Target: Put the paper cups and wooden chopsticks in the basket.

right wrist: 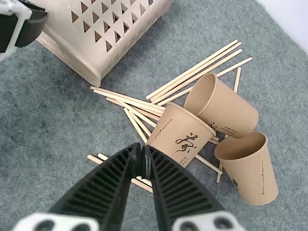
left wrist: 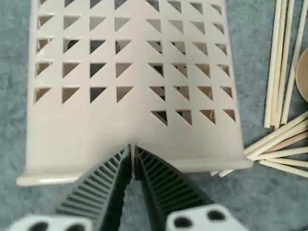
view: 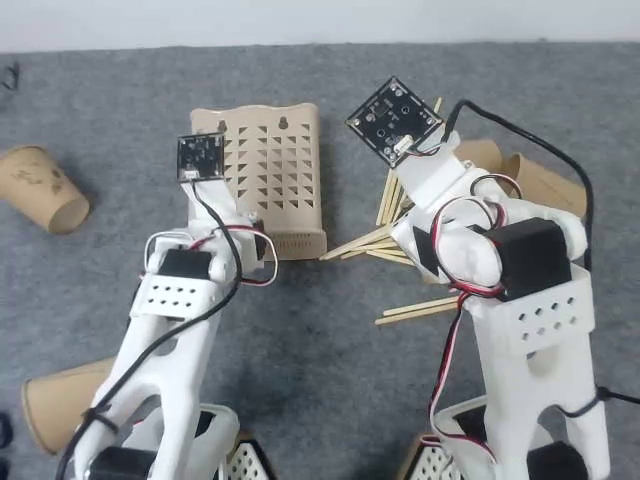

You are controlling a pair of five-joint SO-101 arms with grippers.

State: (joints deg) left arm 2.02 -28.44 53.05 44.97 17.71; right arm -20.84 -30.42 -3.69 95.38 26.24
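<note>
The beige basket (view: pixel 270 170) lies tipped over on the grey carpet with a perforated wall facing up. My left gripper (left wrist: pixel 131 150) is shut and empty, its tips just above the basket's (left wrist: pixel 130 72) near rim. My right gripper (right wrist: pixel 143 155) is shut and empty too, hovering over scattered wooden chopsticks (right wrist: pixel 130 107) right beside a paper cup (right wrist: pixel 180 134) lying on its side. Two more cups (right wrist: pixel 219 106) (right wrist: pixel 250 166) lie close behind it. In the high view, chopsticks (view: pixel 375 240) fan out between the basket and the right arm, and two cups (view: pixel 45 188) (view: pixel 65 400) lie far left.
Another bundle of chopsticks (left wrist: pixel 279 62) lies alongside the basket, and a loose pair (view: pixel 420 308) is near the right arm's base. The left arm's dark gripper (right wrist: pixel 19 24) shows by the basket (right wrist: pixel 101 33) in the right wrist view. Bare carpet lies between the two arms.
</note>
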